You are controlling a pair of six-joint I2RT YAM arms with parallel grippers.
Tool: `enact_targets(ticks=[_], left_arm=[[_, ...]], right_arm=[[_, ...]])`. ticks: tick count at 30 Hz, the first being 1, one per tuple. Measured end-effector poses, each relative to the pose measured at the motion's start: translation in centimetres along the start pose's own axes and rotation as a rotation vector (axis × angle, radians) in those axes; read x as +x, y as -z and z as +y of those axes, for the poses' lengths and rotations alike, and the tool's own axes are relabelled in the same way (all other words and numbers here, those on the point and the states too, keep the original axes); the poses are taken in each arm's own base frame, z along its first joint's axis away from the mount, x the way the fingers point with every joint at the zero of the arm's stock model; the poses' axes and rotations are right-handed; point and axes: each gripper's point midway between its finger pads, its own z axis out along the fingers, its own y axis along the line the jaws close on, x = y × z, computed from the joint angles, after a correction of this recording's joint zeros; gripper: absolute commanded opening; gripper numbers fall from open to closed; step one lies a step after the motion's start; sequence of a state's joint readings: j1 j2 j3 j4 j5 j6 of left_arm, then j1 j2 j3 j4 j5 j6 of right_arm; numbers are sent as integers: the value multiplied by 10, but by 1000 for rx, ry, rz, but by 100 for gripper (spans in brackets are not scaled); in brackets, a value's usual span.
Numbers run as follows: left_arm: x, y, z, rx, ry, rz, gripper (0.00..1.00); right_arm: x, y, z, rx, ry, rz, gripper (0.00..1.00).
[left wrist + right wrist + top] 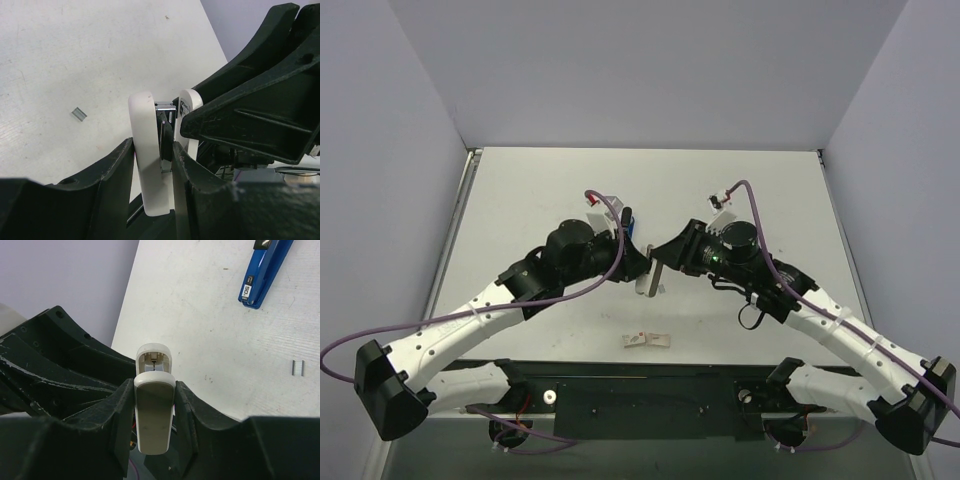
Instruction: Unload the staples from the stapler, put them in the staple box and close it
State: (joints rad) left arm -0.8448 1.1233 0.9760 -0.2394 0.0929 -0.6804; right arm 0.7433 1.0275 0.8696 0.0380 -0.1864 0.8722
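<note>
A white stapler (650,280) with a grey top hangs above the table between my two arms, and both grippers hold it. My left gripper (152,145) is shut on its white arm (148,165), with chrome and black inner parts showing beside it. My right gripper (154,384) is shut on the sides of its grey-topped body (155,410), whose open end shows metal inside. A slim blue stapler (265,270) lies apart on the table behind the left arm (628,220). A short silvery piece of staples (298,367) lies loose on the table (78,114).
Small white paper scraps with red marks (648,340) lie near the table's front edge. Grey walls close in the table at the back and on both sides. The arms' black base plate (650,395) runs along the near edge.
</note>
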Motion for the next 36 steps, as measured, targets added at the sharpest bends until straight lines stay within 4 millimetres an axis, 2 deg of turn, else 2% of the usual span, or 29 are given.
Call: enact_targets(ticks=[6,11,15,18,23,29,36], left_arm=[[-6,18,-15,74,-40,-39,55],[-16,38,-28,130,-72,-80,63],[-18,42,-31,143,-89,-88,71],[-18,43,-30,137,-103,-87,80],[-19,50,-36,167,-115,-93,84],[-17,57,-54,263,-131,-74,86],[-27,68,-85,419,-128,-113,86]], right_arm=[[-3,15,13,-46,29,-19,0],[-8,26,-5,30,64,-47,0],[-7,30,-14,67,81,-47,0],[-7,34,-16,72,94,-46,0],[-10,46,-15,54,120,-36,0],[-15,67,-2,-16,152,-16,0],[-13,94,34,-183,193,20,0]])
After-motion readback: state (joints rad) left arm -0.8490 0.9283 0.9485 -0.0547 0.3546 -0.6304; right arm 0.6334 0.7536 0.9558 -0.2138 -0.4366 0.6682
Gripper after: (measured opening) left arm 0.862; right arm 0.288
